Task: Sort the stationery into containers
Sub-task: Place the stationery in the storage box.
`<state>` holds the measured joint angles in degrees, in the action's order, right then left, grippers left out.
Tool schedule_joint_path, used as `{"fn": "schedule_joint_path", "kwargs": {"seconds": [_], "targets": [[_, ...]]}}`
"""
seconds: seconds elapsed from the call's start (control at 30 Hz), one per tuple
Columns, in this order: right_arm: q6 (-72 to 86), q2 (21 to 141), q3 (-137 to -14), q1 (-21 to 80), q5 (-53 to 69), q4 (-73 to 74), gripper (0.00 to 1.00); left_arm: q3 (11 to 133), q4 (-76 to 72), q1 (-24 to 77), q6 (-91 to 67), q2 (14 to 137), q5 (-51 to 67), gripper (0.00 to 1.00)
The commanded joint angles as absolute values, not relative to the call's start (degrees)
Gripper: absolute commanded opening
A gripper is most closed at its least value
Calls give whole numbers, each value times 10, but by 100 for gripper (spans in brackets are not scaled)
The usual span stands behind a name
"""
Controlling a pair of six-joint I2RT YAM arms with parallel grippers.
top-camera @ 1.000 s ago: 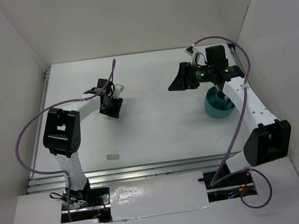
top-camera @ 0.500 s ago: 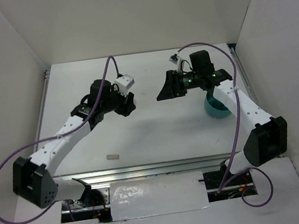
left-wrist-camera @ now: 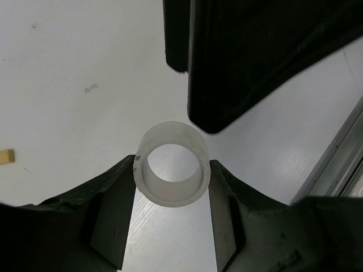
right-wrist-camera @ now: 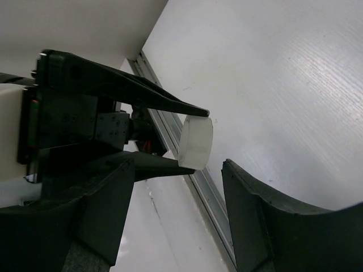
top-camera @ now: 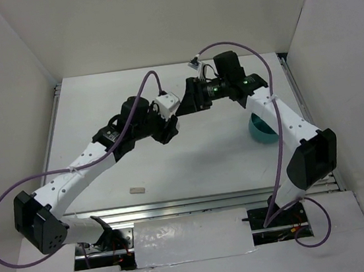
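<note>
A white tape ring (left-wrist-camera: 172,164) hangs above the table, pinched at its sides by my left gripper (left-wrist-camera: 172,170), which is shut on it. In the right wrist view the ring (right-wrist-camera: 195,143) shows edge-on, just beyond the tips of my right gripper (right-wrist-camera: 180,164). That gripper is open and holds nothing. In the top view the left gripper (top-camera: 171,130) and right gripper (top-camera: 185,106) nearly meet tip to tip over the middle back of the table. The teal cup (top-camera: 264,130) stands at the right, partly hidden under the right arm.
A small tan eraser (top-camera: 136,190) lies near the front left and shows at the left edge of the left wrist view as well (left-wrist-camera: 5,156). One black finger (left-wrist-camera: 255,56) of the right gripper looms just past the ring. A metal rail (right-wrist-camera: 198,187) edges the table.
My left arm has swung right across the table, carrying the tape ring. The right gripper has moved left, farther away from the cup, until the two grippers face each other closely.
</note>
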<state>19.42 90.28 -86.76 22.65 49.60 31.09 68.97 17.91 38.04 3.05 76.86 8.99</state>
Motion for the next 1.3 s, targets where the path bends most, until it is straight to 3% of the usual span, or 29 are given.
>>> {"fn": "schedule_joint_path", "kwargs": {"seconds": [0.0, 0.3, 0.63, 0.67, 0.8, 0.87, 1.0, 1.2, 1.23, 1.27], "targets": [[180, 906, -877, 244, 484, 316, 70, 728, 169, 388, 43, 770, 77, 30], [174, 921, -884, 259, 468, 327, 69, 744, 173, 391, 46, 766, 72, 30], [191, 923, -876, 258, 514, 308, 26, 747, 168, 391, 47, 773, 44, 32], [189, 924, -877, 258, 515, 308, 22, 746, 166, 392, 47, 773, 40, 34], [187, 917, -889, 230, 520, 314, 1, 738, 169, 392, 42, 773, 9, 71], [166, 908, -896, 209, 512, 325, 0, 733, 171, 386, 29, 771, -21, 82], [65, 871, -895, 145, 451, 391, 0, 722, 180, 363, 19, 765, -31, 85], [-50, 838, -890, 59, 252, 469, 0, 700, 182, 345, 14, 756, -38, 86], [-54, 835, -881, 46, 187, 472, 0, 700, 183, 344, 10, 757, -47, 87], [-52, 831, -875, 38, 156, 472, 0, 701, 184, 344, 5, 758, -54, 94]]}}
